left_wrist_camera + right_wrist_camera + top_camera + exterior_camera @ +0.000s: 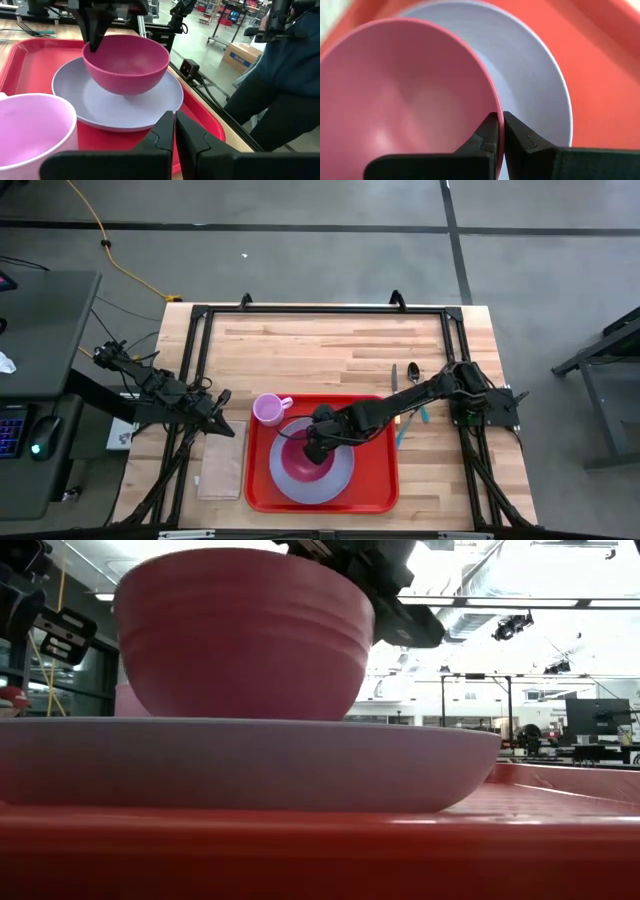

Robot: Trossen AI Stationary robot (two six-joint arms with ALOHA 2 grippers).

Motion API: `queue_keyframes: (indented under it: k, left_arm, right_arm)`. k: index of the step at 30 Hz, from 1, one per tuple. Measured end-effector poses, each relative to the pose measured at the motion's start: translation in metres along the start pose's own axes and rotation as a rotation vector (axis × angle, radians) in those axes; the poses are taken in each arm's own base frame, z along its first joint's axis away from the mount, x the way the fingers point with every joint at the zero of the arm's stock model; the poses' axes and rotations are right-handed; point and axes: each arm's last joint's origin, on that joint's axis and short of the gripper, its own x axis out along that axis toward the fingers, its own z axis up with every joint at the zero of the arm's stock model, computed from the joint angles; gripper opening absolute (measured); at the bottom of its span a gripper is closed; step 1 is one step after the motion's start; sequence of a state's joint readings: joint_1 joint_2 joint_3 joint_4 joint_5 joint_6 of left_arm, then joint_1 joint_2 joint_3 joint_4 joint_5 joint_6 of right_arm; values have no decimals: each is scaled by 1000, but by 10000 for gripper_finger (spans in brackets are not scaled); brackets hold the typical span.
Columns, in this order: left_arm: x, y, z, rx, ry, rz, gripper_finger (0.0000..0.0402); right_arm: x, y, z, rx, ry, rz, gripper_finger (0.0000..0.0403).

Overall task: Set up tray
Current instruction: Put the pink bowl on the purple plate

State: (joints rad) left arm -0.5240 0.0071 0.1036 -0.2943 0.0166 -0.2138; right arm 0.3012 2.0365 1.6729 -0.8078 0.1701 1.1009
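The right gripper (pixel 500 131) is clamped on the rim of a dark pink bowl (pixel 125 62), which is held just above the lavender plate (pixel 150 107); the plate lies on the red tray (pixel 375 480) under the gripper; the left gripper (pixel 175 131), fingers together and empty, waits beside the tray's edge, just left of a pale pink mug (pixel 32 130); a tan napkin (pixel 220 465) lies below that gripper.

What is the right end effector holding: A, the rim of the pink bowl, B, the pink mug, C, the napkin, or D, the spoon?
A: the right end effector is shut on the rim of the pink bowl, over the lavender plate.
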Motion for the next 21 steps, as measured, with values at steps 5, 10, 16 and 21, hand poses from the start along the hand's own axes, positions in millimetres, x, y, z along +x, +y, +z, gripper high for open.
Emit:
queue_keyframes:
  k: [5, 10, 16, 21]
  left_arm:
    - [0, 0, 0, 0, 0, 0, 44]
    - [0, 0, 0, 0, 0, 0, 44]
    - [0, 0, 0, 0, 0, 0, 44]
    - [0, 0, 0, 0, 0, 0, 44]
  right_arm:
    - [8, -4, -5, 18, 30, -3, 0]
    - [8, -4, -5, 17, 27, -1, 0]
    - [8, -4, -5, -6, 26, -1, 0]
    - [8, -4, -5, -6, 25, -2, 0]
